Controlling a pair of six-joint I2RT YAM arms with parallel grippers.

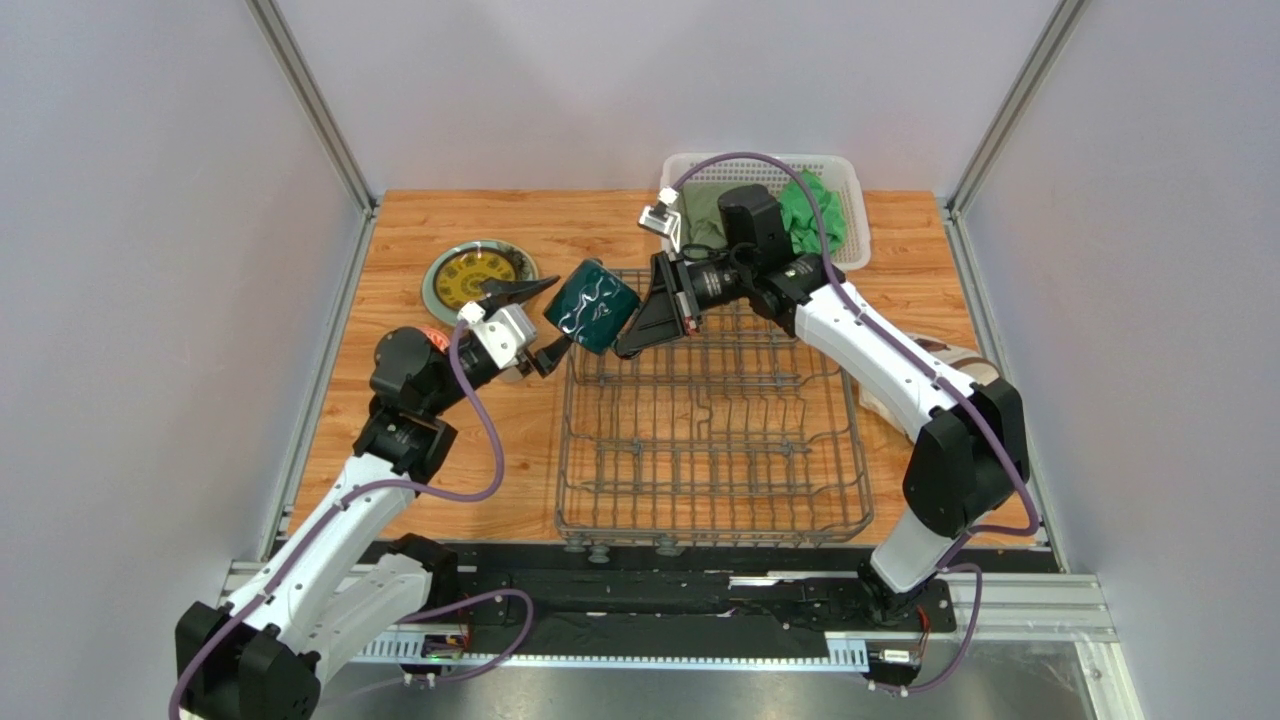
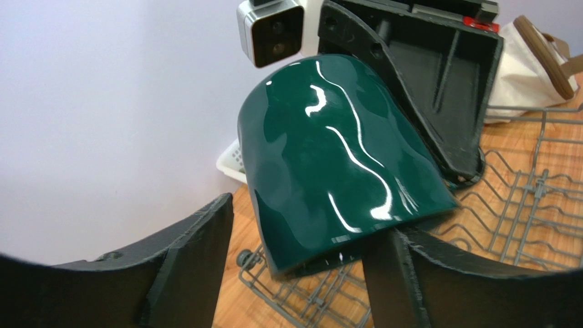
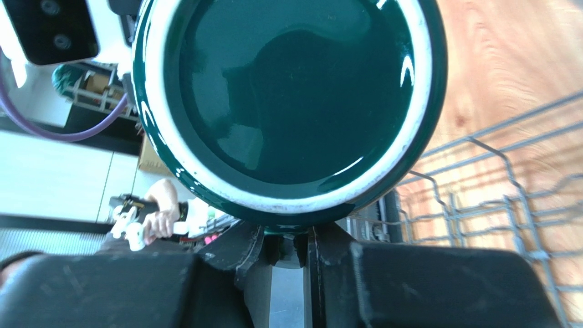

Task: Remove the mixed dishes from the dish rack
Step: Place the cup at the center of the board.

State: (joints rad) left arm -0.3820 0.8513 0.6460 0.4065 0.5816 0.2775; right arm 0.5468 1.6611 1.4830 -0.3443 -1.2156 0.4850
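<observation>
Right wrist view shows my right gripper (image 3: pixel 287 249) clamped on the handle of the dark teal mug (image 3: pixel 287 96), which lies on its side over the dish rack's (image 1: pixel 714 435) far-left corner. My left gripper (image 1: pixel 544 318) sits just left of that corner, spread wide and empty, facing the mug's open end. I'd seat the left squarely around the body before letting the right go. I cannot tell whether the mug touches the wires

Item count: one dark teal mug (image 1: pixel 591 306), one yellow-and-green plate (image 1: pixel 463 270), one grey wire dish rack (image 1: pixel 709 438), one white mesh basket (image 1: pixel 851 183).
</observation>
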